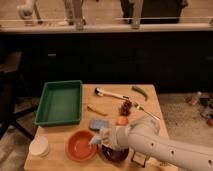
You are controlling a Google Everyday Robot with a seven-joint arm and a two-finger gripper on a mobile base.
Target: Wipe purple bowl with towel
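Observation:
My gripper [98, 139] is low over the front of the wooden table [150, 100], between the orange bowl [80, 146] and the purple bowl [116, 154]. It is shut on a pale, crumpled towel [95, 140] that hangs at the orange bowl's right rim. The purple bowl is dark and sits just right of the gripper. My white forearm [150, 145] lies over it and hides most of it. The towel is at the purple bowl's left edge; I cannot tell whether it touches it.
A green tray [59, 102] stands at the left. A blue sponge [98, 124] lies behind the gripper. A white cup [39, 146] is at the front left. A brush [110, 93], a green pepper [140, 92], grapes [126, 106], an orange fruit [122, 120] and a fork [145, 111] lie further back.

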